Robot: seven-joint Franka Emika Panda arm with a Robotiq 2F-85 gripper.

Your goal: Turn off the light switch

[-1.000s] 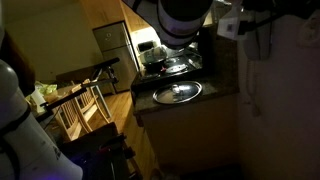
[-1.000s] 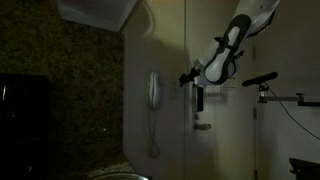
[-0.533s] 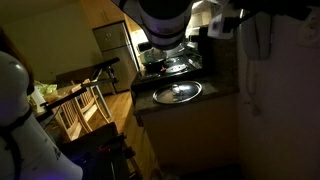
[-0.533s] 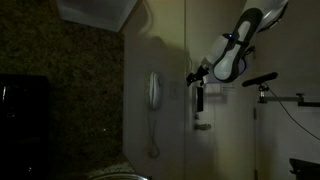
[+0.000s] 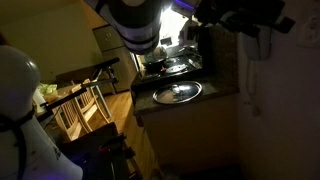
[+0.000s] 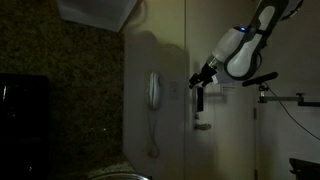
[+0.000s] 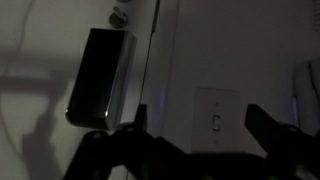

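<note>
On the dim wall (image 7: pixel 40 50), light switch (image 7: pixel 216 119)

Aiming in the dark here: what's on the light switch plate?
One small toggle at the middle of the light switch; its bottom edge is hidden by the gripper.

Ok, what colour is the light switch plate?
The light switch plate is white, looking greyish in the dim light; the wrist view shows it best.

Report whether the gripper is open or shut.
Open. In the wrist view the fingers of the gripper stand wide apart, with the light switch showing between them.
</note>
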